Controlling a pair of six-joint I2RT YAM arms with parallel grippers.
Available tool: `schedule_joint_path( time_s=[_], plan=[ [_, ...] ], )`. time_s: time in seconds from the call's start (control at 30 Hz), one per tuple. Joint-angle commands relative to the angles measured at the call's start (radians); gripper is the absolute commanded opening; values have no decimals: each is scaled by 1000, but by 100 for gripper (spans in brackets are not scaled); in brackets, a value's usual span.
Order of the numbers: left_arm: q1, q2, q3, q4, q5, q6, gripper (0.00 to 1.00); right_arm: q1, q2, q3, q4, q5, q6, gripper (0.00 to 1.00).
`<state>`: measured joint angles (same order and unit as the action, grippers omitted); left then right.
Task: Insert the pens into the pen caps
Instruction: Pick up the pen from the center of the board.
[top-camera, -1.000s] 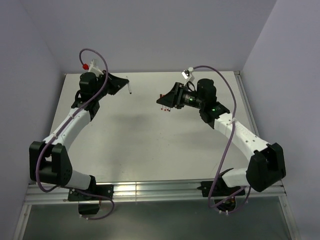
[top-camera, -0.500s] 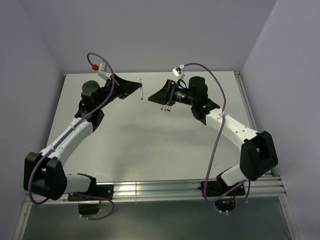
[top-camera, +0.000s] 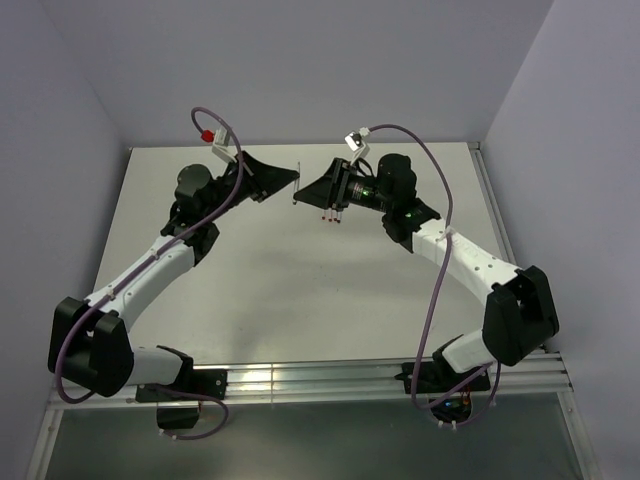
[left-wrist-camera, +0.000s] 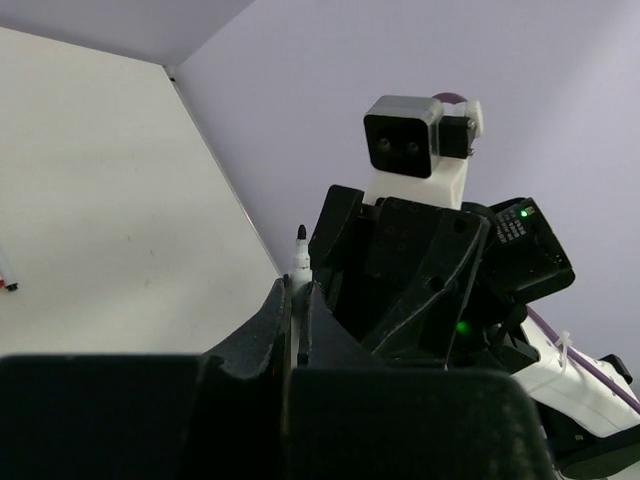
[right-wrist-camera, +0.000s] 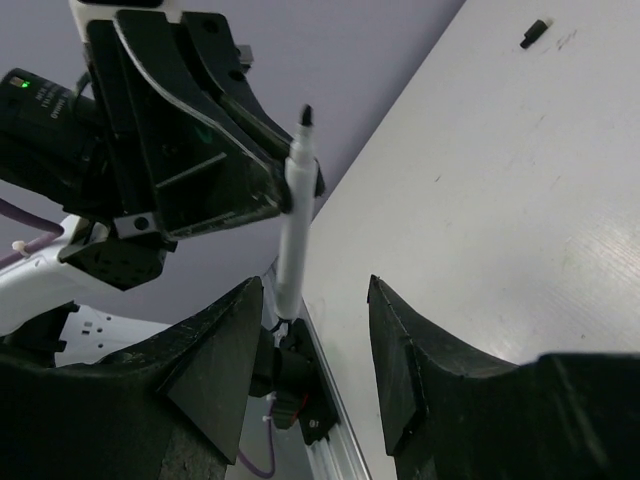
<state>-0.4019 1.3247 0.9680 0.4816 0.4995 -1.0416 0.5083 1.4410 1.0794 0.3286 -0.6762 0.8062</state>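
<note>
We counted one uncapped pen (right-wrist-camera: 291, 225) and three red-tipped pens (top-camera: 331, 214), four pens in all. We also counted one loose black cap (right-wrist-camera: 537, 32), two arms (top-camera: 150, 270) and two purple cables (top-camera: 440, 295).

Wht table (top-camera: 300, 300) w/ lilac walls (top-camera: 300, 60).
</note>
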Motion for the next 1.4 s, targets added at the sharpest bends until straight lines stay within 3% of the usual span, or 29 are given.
schedule_joint_path(
  time_s=[0.0, 0.57, 1.37],
  plan=[
    [-23, 8, 21, 58, -1, 2, 0, 12, -60, 30, 40, 30, -13, 54],
    [-80, 11, 20, 112, -33, -29, 0, 12, -74, 11, 61, 30, 4, 50],
    [-117, 24, 1, 160, -15, -44, 0, 10, -80, 10, 43, 43, 5, 32]
  ],
)
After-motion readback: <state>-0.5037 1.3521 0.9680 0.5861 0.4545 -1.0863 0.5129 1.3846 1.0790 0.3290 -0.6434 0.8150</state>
